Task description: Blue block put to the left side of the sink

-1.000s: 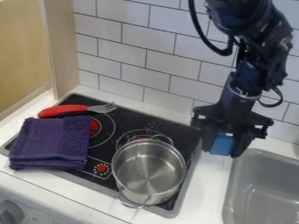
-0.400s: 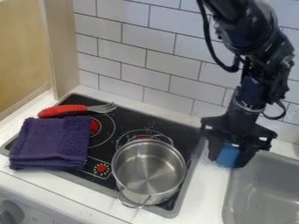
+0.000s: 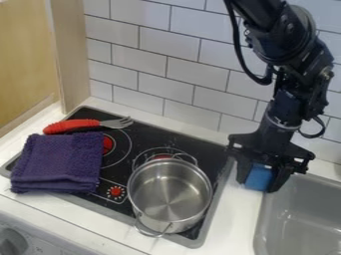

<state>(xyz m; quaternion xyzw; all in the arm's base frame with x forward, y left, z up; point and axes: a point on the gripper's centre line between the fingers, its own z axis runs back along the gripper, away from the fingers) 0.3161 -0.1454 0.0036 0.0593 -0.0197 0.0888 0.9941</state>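
My gripper (image 3: 261, 178) hangs at the right, between the stove and the sink, with its fingers on both sides of the blue block (image 3: 259, 177) and shut on it. The block is low over the white counter strip, close to the back left corner of the grey sink (image 3: 260, 226). Whether its underside touches the counter cannot be told.
A steel pot (image 3: 169, 195) stands on the black stove (image 3: 136, 133), left of the gripper. Farther left are a folded purple towel (image 3: 59, 162) and a fork with a red handle (image 3: 73, 125). A tiled wall (image 3: 193, 74) rises behind.
Over the last second the gripper and blue block have come down and slightly to the right. Since the middle frame they have barely shifted.
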